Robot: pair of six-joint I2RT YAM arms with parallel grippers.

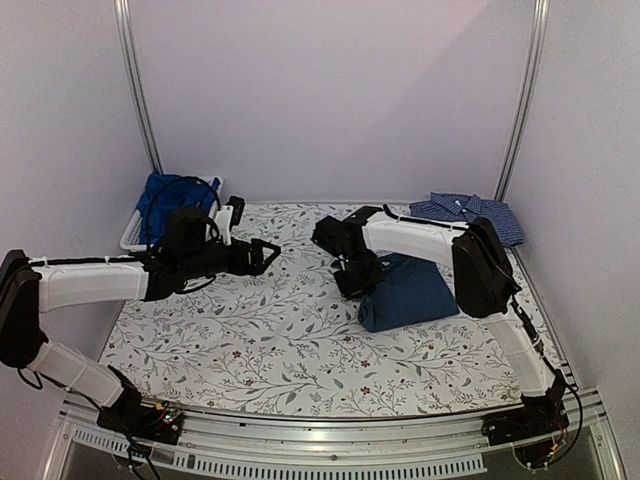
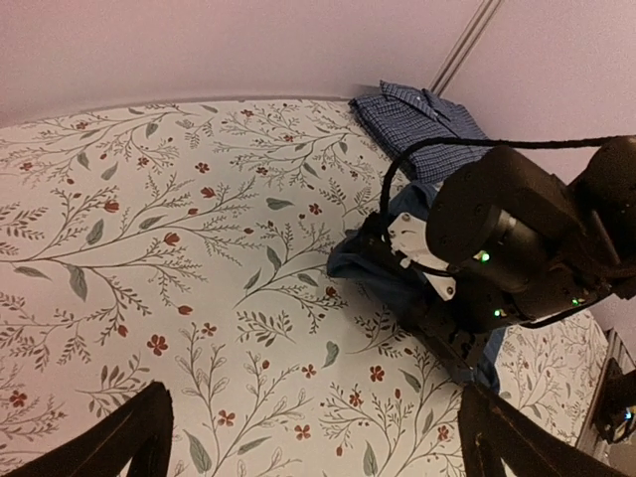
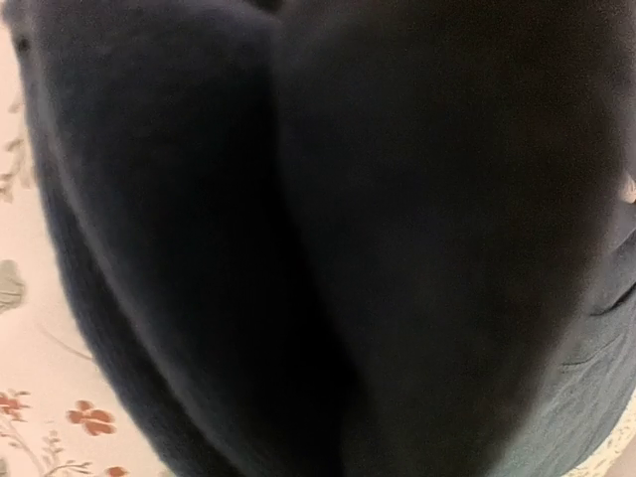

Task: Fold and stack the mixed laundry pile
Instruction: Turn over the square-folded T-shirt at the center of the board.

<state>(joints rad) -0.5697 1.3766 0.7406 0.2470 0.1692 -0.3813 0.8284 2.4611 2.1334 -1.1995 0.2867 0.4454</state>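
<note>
One edge of the dark navy T-shirt (image 1: 412,292) is pinched in the right gripper (image 1: 356,280); left gripper (image 1: 268,255) gapes wide, apart.

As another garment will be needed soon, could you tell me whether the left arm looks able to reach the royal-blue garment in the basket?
Probably yes: the royal-blue garment lies uncovered in the basket beside that arm, and the left gripper is open, though pointing away.

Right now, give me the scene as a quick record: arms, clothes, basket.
left gripper: open, empty, over the table
right gripper: shut on the navy shirt, at its left edge
navy shirt: flat folded rectangle, right of centre
checked shirt: folded, far right corner
basket: far left corner, blue garment inside
</note>
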